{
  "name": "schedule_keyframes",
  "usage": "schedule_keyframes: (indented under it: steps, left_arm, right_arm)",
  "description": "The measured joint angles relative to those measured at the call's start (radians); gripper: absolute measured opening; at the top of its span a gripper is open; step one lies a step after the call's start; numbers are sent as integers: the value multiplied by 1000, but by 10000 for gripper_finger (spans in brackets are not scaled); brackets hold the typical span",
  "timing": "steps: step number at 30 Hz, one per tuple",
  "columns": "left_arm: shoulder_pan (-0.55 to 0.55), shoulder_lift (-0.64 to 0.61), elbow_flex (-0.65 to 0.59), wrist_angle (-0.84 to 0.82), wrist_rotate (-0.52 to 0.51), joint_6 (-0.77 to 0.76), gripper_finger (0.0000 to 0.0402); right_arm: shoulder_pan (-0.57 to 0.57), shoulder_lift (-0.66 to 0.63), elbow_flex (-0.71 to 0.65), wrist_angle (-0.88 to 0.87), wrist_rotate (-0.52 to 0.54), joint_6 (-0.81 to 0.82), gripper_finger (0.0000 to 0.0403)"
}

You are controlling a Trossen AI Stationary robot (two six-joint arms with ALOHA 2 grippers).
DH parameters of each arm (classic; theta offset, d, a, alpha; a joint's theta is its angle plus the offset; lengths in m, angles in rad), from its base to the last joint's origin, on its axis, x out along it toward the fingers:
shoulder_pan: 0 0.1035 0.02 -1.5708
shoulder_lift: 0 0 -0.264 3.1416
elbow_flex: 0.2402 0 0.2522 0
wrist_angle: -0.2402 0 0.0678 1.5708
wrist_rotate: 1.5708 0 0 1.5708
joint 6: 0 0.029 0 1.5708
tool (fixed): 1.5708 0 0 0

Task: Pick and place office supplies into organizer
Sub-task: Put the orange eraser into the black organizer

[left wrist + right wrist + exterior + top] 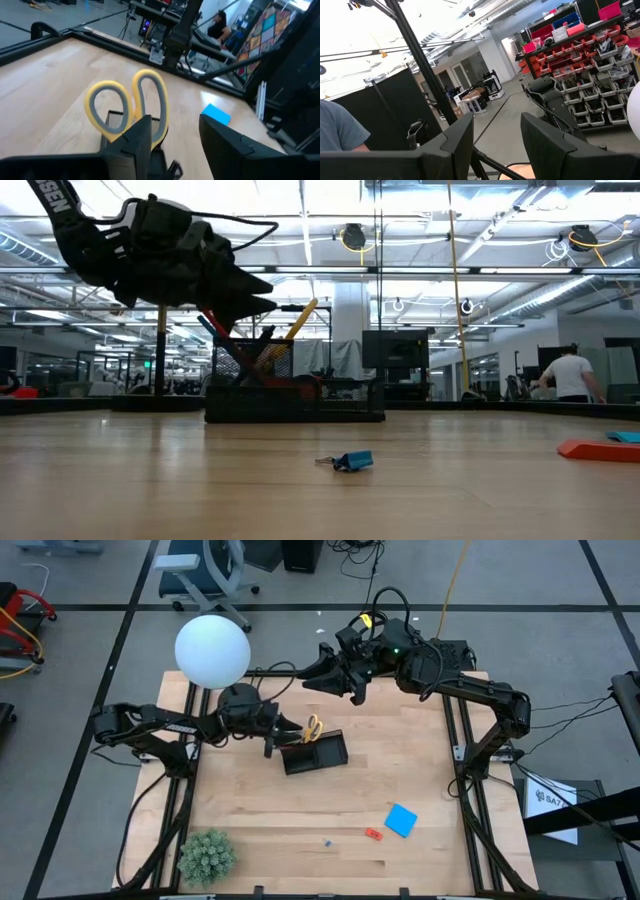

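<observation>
The black mesh organizer stands mid-table. Yellow-handled scissors stand in it with the handles up, and pens lean beside them. My left gripper is open, low at the organizer's left side, right beside the handles. My right gripper is open and raised over the far edge, holding nothing. A blue note pad, a red-orange piece and a tiny blue item lie flat on the near right of the table. My left gripper is open next to the scissors' yellow handle loops. One finger stands in front of the loops' lower part, and I cannot tell whether it touches them. The scissors stand upright in the organizer.
A white globe lamp stands at the far left corner, close behind my left arm. A green plant sits at the near left corner. Bare wood lies between the organizer and the near-right items. A person stands in the room beyond.
</observation>
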Motion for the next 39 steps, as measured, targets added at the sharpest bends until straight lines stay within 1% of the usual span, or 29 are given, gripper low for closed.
schedule_keyframes:
  steps: [5,10,17,22,24,27,29,31,34,39]
  left_arm:
    - [-13,0,36,5,2,-53,161]
    - [-49,0,100,5,17,-86,161]
    - [-97,0,191,-25,30,-131,161]
    - [-141,0,252,-26,61,-170,161]
    - [-161,-1,274,-34,62,-173,161]
    - [-189,-15,313,-101,62,-163,161]
    - [-209,-29,346,-169,59,-130,161]
    - [-224,-49,372,-274,52,-94,161]
    - [-243,-80,414,-386,46,-40,161]
    - [-269,-147,471,-545,37,34,161]
  right_arm:
    - [0,0,0,0,0,-3,155]
    - [0,0,0,2,-5,-4,155]
    - [0,-25,-1,83,-36,39,155]
    - [11,-73,-1,84,-28,-26,155]
    - [20,-90,-1,83,-10,-46,155]
    - [33,-115,-1,57,23,-62,155]
    - [43,-133,0,-2,46,-82,155]
    - [59,-153,0,-82,75,-118,155]
    - [98,-178,-1,-185,154,-181,155]
    - [171,-214,-1,-265,282,-244,155]
